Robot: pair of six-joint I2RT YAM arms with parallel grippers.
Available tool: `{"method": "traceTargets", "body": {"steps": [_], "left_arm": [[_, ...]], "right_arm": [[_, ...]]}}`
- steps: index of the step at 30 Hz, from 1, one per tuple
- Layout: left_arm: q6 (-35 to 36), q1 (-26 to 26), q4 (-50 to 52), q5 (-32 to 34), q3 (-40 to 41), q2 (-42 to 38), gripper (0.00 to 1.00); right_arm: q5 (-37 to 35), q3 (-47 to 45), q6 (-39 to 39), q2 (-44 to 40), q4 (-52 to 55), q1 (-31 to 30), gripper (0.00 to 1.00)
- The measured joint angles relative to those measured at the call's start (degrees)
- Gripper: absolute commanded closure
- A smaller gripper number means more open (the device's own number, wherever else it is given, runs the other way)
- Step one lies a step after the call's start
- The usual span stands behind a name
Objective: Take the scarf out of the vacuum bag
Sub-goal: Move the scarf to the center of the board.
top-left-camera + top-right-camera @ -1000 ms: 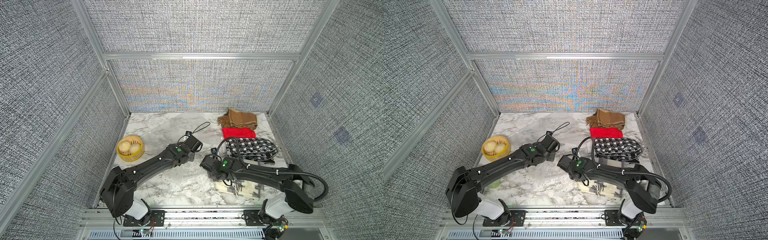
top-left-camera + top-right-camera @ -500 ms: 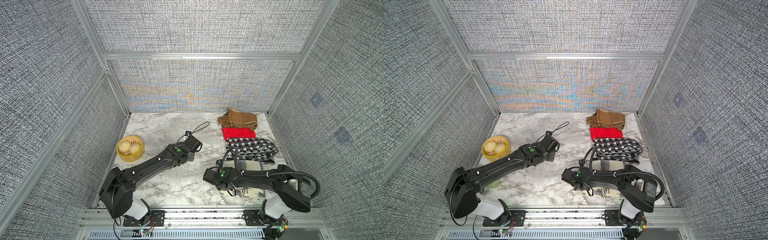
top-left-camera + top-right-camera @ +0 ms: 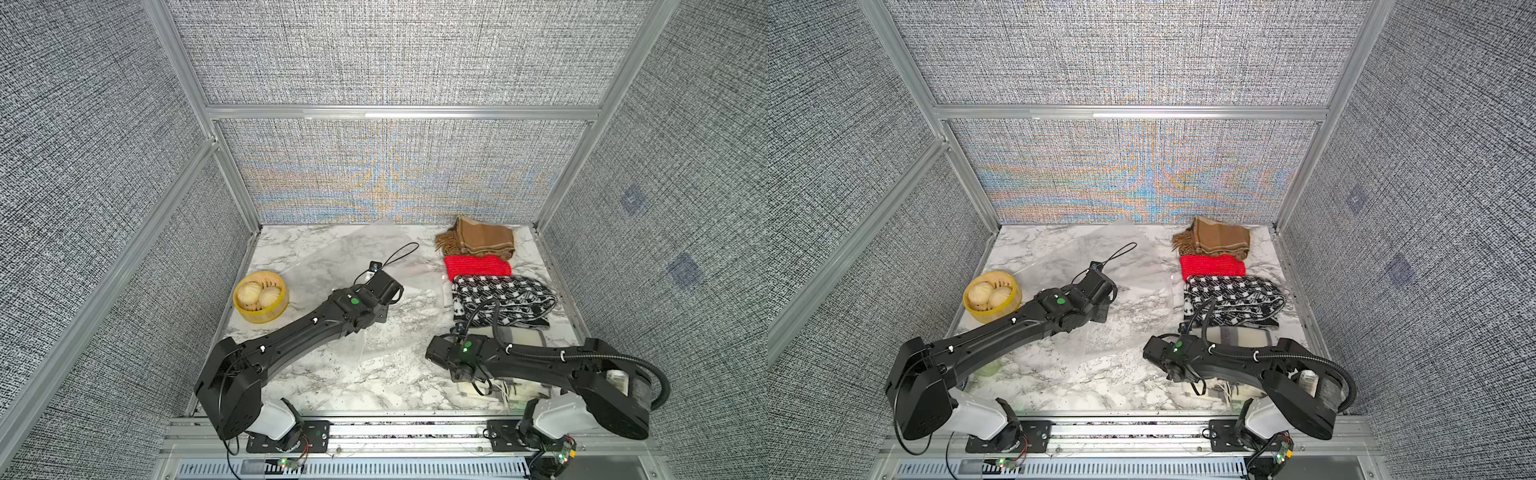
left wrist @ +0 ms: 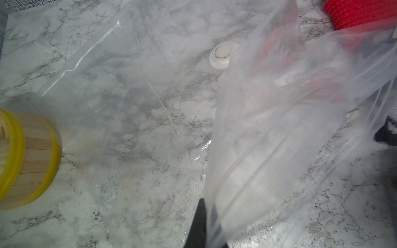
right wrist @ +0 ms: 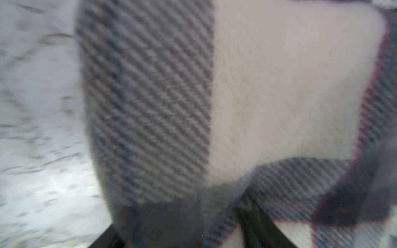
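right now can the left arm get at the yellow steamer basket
Probably not yet. The steamer basket sits in the open right beside the left arm, so nothing seems to block the way, but the left gripper is shut on the vacuum bag and would have to let go first.

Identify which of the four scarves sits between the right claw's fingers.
The grey-and-cream plaid scarf with thin red lines, bunched at the right claw. The brown fringed scarf, red scarf and black-and-white scarf lie farther back.
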State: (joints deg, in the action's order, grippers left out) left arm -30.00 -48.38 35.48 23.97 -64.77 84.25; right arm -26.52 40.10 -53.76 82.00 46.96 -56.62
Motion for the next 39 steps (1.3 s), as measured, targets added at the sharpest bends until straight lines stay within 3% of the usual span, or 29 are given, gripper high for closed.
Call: {"method": "traceTargets", "body": {"steps": [11, 20, 23, 29, 33, 39], "left_arm": [[0.0, 0.0, 0.0, -0.2, 0.0, 0.1, 1.0], [0.0, 0.0, 0.0, -0.2, 0.1, 0.0, 1.0], [0.0, 0.0, -0.1, -0.5, 0.8, -0.7, 1.0], [0.0, 0.0, -0.6, -1.1, 2.0, -3.1, 1.0], [0.0, 0.0, -1.6, -2.9, 2.6, -4.1, 1.0], [0.0, 0.0, -2.5, -3.6, 3.0, -4.5, 1.0]], "right_arm": [[1.2, -1.1, 3.4, -1.1, -2.3, 4.3, 0.33], [-0.7, 3.0, 4.9, -8.1, 0.1, -0.6, 0.13], [-2.2, 6.3, 4.7, -10.8, 2.1, -1.3, 0.01], [-4.7, 9.3, 6.8, -14.4, 2.9, -1.5, 0.01], [-2.3, 9.3, 14.3, -14.8, -7.0, 3.1, 0.03], [9.2, 14.5, 21.3, -6.9, -21.1, 15.7, 0.27]]}}
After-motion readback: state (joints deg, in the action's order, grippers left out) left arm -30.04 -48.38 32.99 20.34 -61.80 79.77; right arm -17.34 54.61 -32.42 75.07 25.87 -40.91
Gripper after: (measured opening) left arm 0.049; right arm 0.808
